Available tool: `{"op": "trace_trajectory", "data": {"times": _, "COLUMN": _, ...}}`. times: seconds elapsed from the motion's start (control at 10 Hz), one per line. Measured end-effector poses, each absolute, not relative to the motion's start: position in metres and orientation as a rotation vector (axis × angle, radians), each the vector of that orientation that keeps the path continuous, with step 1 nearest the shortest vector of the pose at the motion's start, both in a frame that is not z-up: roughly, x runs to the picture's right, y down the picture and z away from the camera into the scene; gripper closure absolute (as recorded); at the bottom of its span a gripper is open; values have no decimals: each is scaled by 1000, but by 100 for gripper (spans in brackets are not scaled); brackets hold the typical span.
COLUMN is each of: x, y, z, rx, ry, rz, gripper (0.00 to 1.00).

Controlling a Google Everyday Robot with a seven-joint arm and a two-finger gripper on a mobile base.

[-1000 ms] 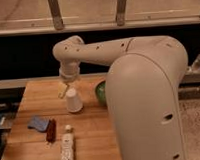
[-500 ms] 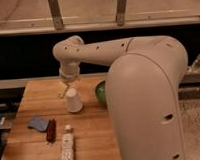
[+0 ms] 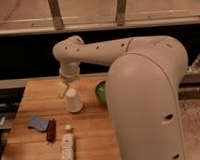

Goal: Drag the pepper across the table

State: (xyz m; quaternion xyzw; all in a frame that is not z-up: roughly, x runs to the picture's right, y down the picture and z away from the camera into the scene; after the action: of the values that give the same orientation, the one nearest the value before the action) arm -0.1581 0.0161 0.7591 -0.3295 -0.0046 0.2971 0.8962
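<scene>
The pepper [image 3: 50, 130] is a small dark red chili lying on the wooden table [image 3: 39, 94] near its front left, just right of a blue cloth piece. My gripper [image 3: 64, 89] hangs from the white arm over the back of the table, just left of and behind the white cup [image 3: 73, 100]. It is well behind the pepper and apart from it.
A blue cloth piece [image 3: 37, 123] lies left of the pepper. A white bottle lies at the front edge. A green bowl [image 3: 101, 92] is partly hidden by my large white arm body [image 3: 144, 102], which covers the table's right side.
</scene>
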Motion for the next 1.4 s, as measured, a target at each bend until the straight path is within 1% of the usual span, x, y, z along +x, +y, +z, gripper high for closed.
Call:
{"op": "trace_trajectory", "data": {"times": 0.6, "x": -158, "y": 21, "z": 756, "rx": -686, "ry": 7, "rz": 601, "gripper": 20}}
{"op": "trace_trajectory", "data": {"times": 0.7, "x": -162, "y": 26, "z": 752, "rx": -687, "ry": 16, "rz": 592, "gripper": 20}}
{"op": "trace_trajectory", "data": {"times": 1.0, "x": -200, "y": 50, "z": 724, "rx": -679, "ry": 27, "rz": 511, "gripper": 20}}
{"op": "trace_trajectory", "data": {"times": 1.4, "x": -226, "y": 55, "z": 713, "rx": -684, "ry": 13, "rz": 451, "gripper": 20}}
